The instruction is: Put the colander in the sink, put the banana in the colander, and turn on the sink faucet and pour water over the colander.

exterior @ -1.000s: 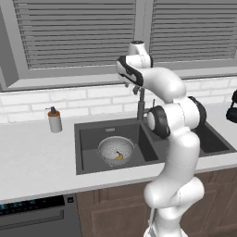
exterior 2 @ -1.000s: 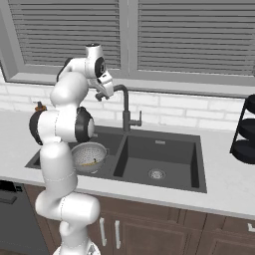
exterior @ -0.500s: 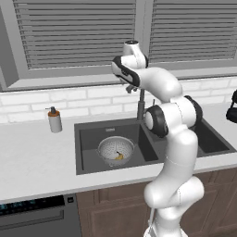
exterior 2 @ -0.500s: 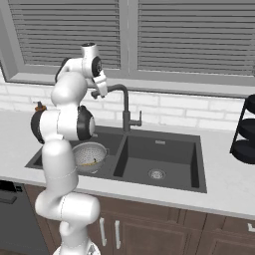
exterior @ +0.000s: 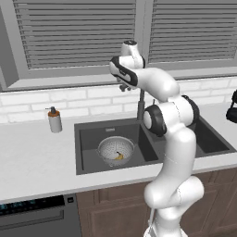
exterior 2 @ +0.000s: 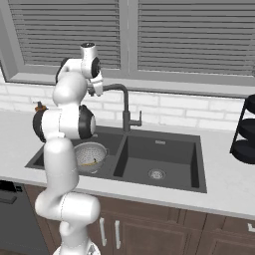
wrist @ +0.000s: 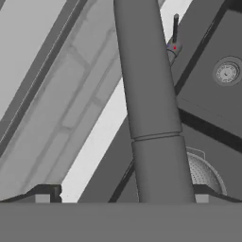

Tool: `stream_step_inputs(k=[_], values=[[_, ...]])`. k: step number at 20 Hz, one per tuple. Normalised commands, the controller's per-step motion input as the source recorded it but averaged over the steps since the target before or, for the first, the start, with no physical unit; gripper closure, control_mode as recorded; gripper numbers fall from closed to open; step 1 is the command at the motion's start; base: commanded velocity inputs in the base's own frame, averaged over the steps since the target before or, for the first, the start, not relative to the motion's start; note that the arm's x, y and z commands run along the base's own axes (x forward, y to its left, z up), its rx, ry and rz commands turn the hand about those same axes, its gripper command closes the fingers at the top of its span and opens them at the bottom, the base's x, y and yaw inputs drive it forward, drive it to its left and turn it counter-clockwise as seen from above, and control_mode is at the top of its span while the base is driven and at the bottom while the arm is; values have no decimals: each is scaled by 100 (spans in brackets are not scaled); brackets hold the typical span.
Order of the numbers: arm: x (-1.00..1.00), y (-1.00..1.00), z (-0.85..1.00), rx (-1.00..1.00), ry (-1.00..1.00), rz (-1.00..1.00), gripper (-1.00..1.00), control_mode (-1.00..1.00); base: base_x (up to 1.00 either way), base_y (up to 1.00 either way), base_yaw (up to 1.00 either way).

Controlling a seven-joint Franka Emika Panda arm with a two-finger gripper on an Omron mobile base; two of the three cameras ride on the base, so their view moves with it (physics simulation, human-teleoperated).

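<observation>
1. The counter (exterior: 32,162) is pale grey and runs under the window, with a white brick backsplash behind it.
2. The sink (exterior: 88,132) is a dark grey double basin set into the counter; in the right base view its right basin shows a round metal drain (exterior 2: 157,174).
3. The arm reaches up and forward over the sink, with its hand high by the spout of the tap.
4. The sink faucet (exterior 2: 125,107) is a tall dark gooseneck rising behind the divider between the basins; in the hand view its spout tube (wrist: 149,94) runs from 12 o'clock to 6 o'clock, passing between the two fingertips.
5. The colander (exterior: 115,150) sits in the left basin, upright, a round perforated silvery bowl; in the hand view its rim shows at about 5 o'clock.
6. The gripper (wrist: 127,198) has its fingers spread wide on either side of the spout tube, released, gripping nothing.
7. The soap bottle (exterior: 55,120) stands on the counter at about 9 o'clock of the sink.
8. The banana (exterior: 119,157) lies inside the colander, near its 5 o'clock side in the left base view.
</observation>
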Motion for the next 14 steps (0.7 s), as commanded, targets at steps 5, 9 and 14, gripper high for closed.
stream_step_inputs(k=[5,9,14], values=[[3,13,-21,7,0,-1,-100,-100,0,0,0],[-7,1,-24,1,0,0,-100,-100,0,0,0],[-26,2,2,1,0,0,-100,-100,0,0,0]])
